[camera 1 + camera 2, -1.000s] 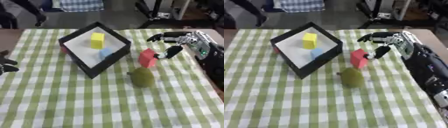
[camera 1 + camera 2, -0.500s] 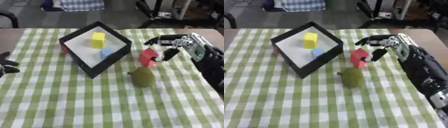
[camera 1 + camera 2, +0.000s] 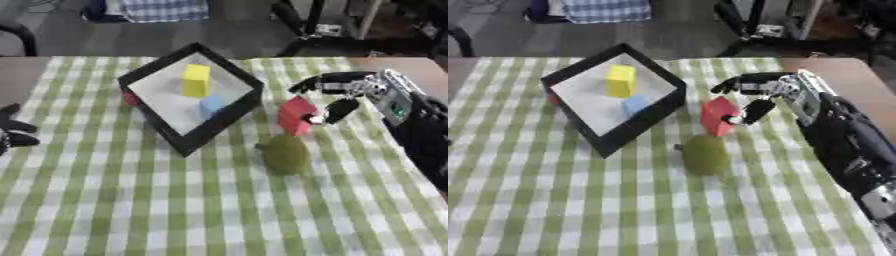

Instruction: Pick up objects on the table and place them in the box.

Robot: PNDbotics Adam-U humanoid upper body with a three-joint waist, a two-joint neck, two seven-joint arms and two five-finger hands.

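— What do you see in the left eye view?

— My right robot hand (image 3: 350, 92) comes in from the right side. Its fingers are spread over a red block (image 3: 296, 115), and the thumb touches the right side of the block. I cannot tell if the block is already pinched or only touched. The block is just beside the right corner of the black box (image 3: 229, 119). In the box there is a yellow block (image 3: 195, 80) and a light blue block (image 3: 212, 104). An olive-green, pear-like object (image 3: 284, 153) lies on the checked surface (image 3: 131, 200), just under the red block. My left robot hand (image 3: 12, 131) rests at the left edge with relaxed, open fingers.

— And in the right eye view?

— It is nearly the same. Something small and red (image 3: 553, 97) shows behind the left wall of the box. The left robot hand is almost out of this view.
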